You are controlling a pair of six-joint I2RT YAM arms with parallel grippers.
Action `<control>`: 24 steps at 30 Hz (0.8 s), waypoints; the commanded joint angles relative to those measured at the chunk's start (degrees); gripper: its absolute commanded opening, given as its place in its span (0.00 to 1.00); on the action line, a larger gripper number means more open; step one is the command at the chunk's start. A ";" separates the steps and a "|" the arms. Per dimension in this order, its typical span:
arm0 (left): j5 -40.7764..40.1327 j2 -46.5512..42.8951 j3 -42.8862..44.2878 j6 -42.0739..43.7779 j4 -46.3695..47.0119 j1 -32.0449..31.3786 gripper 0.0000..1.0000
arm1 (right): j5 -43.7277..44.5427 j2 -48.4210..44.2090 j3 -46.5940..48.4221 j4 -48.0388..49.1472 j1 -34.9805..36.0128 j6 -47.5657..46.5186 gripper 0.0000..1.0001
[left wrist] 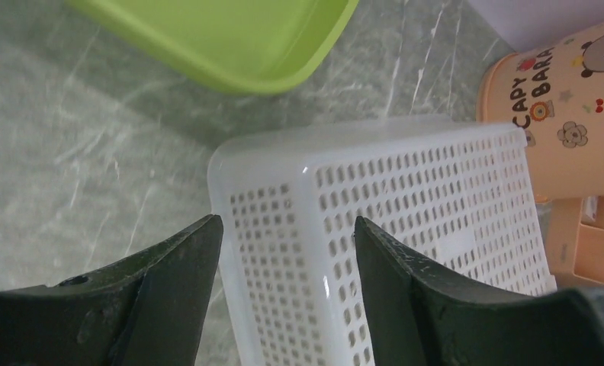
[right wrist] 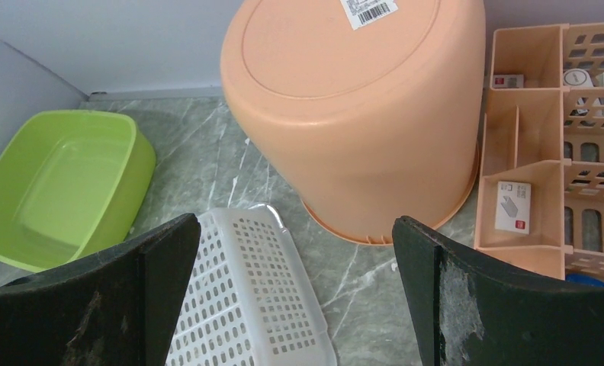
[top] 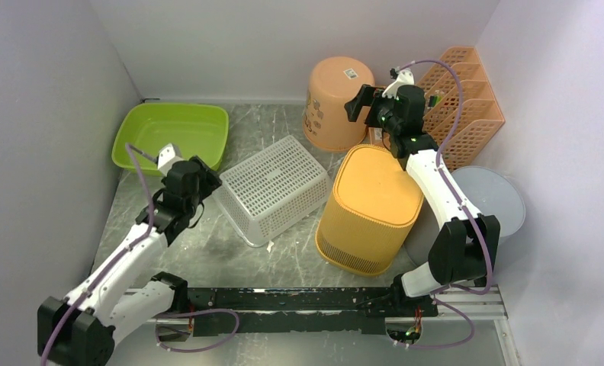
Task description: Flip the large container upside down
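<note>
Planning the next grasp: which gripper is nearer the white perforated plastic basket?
Left. The left gripper hangs over the basket's corner; the right gripper sits farther back, by the peach plastic bucket.

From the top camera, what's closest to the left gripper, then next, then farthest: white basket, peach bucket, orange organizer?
1. White basket, right beside the left gripper.
2. Peach bucket, back centre.
3. Orange organizer, back right corner.
</note>
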 commanded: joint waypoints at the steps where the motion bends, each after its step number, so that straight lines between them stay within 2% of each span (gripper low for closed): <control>1: -3.04 8.74 7.14 12.96 10.53 -0.13 0.74 | -0.90 0.48 -0.26 1.40 -0.35 0.40 1.00; 4: -0.22 21.29 18.66 25.24 11.68 -0.13 0.66 | -0.43 0.45 0.10 0.85 -0.27 0.04 1.00; 6: 1.91 30.01 27.49 32.76 8.35 0.02 0.60 | -0.32 0.28 0.20 0.66 -0.27 -0.10 1.00; 10: 7.35 43.82 42.39 40.34 0.99 1.28 0.61 | -0.23 0.30 0.61 -0.02 -0.45 -0.34 1.00; 14: 11.24 49.50 46.43 43.09 1.54 3.55 0.61 | 0.69 0.01 0.09 -0.15 -0.53 -0.82 1.00; 19: 9.67 52.10 45.73 44.37 1.87 4.87 0.60 | 1.25 0.37 -0.47 -0.10 -0.62 -1.03 1.00; 24: 10.33 57.49 46.44 44.40 2.48 6.86 0.55 | 0.23 1.07 -1.22 0.64 -0.63 -0.31 1.00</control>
